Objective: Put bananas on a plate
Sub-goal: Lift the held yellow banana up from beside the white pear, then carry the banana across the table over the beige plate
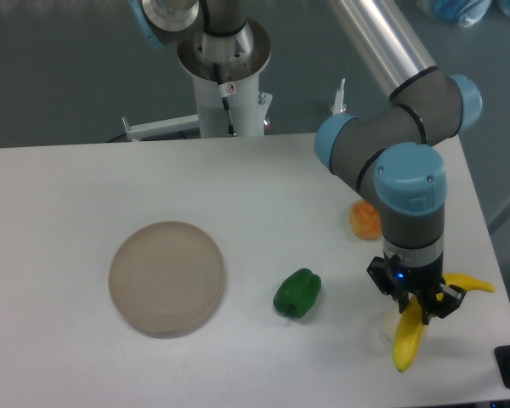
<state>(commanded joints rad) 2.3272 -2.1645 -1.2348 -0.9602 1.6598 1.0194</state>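
Two joined bananas (410, 336) sit clamped in the end effector (415, 304) at the worktop's near right, long finger pointing toward us; plate (167, 278) lies well left.

Bright, even overhead light; soft shadows, slight blur.

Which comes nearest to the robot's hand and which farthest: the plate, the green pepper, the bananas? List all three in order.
1. The bananas, right at the hand, near the table's right front edge.
2. The green pepper, to the camera's left of the hand, mid-table.
3. The plate, farthest, on the camera's left.
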